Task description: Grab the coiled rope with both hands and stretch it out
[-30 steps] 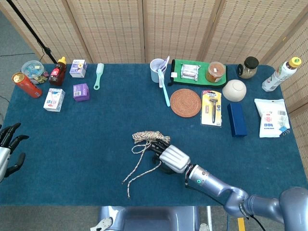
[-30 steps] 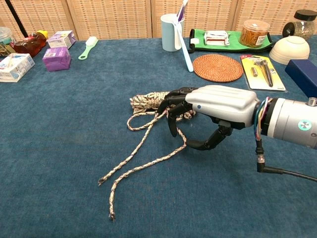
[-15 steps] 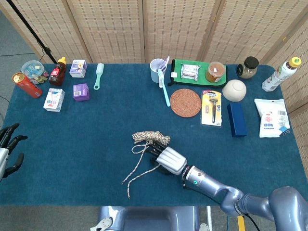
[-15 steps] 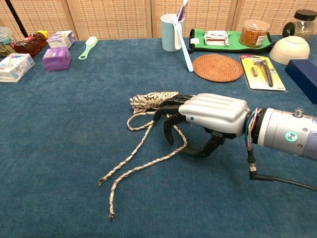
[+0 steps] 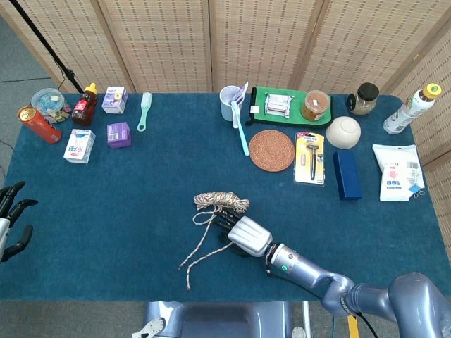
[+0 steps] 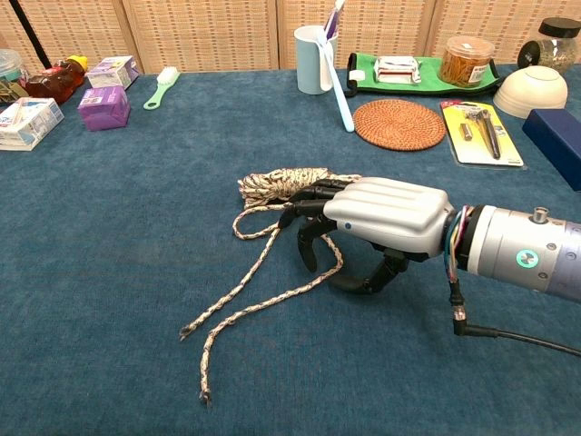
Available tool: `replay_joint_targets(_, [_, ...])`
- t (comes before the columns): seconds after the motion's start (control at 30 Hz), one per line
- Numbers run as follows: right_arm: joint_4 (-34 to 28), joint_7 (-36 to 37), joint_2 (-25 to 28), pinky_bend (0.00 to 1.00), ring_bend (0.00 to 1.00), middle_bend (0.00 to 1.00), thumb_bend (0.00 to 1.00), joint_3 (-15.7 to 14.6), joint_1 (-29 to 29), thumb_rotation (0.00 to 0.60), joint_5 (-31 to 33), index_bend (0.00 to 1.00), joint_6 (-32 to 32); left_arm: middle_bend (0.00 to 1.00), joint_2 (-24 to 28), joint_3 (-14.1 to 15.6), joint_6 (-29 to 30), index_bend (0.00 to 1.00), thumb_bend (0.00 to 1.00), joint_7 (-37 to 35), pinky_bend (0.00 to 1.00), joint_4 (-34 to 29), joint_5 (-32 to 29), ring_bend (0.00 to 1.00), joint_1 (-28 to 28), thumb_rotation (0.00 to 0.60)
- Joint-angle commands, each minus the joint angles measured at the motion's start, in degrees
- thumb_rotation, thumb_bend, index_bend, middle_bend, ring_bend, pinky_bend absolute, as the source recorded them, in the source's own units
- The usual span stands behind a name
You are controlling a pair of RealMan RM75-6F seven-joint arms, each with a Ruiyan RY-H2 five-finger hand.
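Note:
The coiled rope [image 5: 222, 201] is beige and speckled and lies at the table's middle. Its bundle [image 6: 277, 184] has two loose tails [image 6: 238, 304] trailing toward the front edge. My right hand [image 5: 246, 234] hovers low just right of the bundle. In the chest view this hand [image 6: 381, 213] arches its dark fingers [image 6: 307, 238] down over a rope loop, with the thumb underneath and a visible gap between them, so nothing is gripped. My left hand [image 5: 10, 225] shows only in the head view, at the table's far left edge, with fingers spread and holding nothing.
A woven coaster [image 5: 271, 149], a cup with a toothbrush [image 5: 231, 103], a green tray [image 5: 262, 113], a razor pack [image 5: 309, 158], a bowl [image 5: 342, 132] and a blue box [image 5: 346, 174] stand at the back right. Boxes, a can and a bottle [image 5: 84, 105] sit at the back left.
My right hand has lowered a little, with its fingers staying over the rope loop. My left hand has stayed in place at the left edge.

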Motion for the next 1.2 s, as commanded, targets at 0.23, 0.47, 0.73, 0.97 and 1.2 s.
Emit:
replay_joint_targets(0.23, [0.38, -0.22, -0.22, 0.0, 0.02, 0.15, 0.43, -0.67, 0.04, 0.6, 0.04, 0.46, 0.29, 0.09, 0.13, 0.2, 0.0, 0.29, 0.44, -0.1, 0.0, -0.14, 0.35, 0.11, 0.04, 0.577])
replay_joint_targets(0.47, [1.05, -0.5, -0.82, 0.0, 0.02, 0.16, 0.43, -1.04, -0.01, 0.6, 0.21, 0.48, 0.32, 0.09, 0.11, 0.24, -0.03, 0.29, 0.44, -0.39, 0.0, 0.1, 0.23, 0.11, 0.1, 0.578])
replay_joint_targets(0.73, [1.44, -0.73, -1.23, 0.0, 0.02, 0.16, 0.43, -1.15, 0.14, 0.6, 0.58, 0.48, 0.01, 0.09, -0.03, 0.25, -0.04, 0.29, 0.44, -0.68, 0.0, 0.42, 0.25, 0.11, 0.08, 0.579])
replay_joint_targets(0.97, [1.51, -0.68, -1.74, 0.0, 0.02, 0.16, 0.43, -1.12, 0.43, 0.6, 0.79, 0.48, -0.19, 0.09, -0.13, 0.22, -0.11, 0.29, 0.44, -0.99, 0.0, 0.7, 0.18, 0.11, 0.04, 0.578])
replay_joint_targets(1.2, [1.96, -0.61, -2.21, 0.0, 0.02, 0.17, 0.43, -1.14, 0.67, 0.6, 1.06, 0.5, -0.49, 0.09, -0.21, 0.21, -0.09, 0.29, 0.44, -1.27, 0.0, 1.04, 0.04, 0.11, 0.07, 0.577])
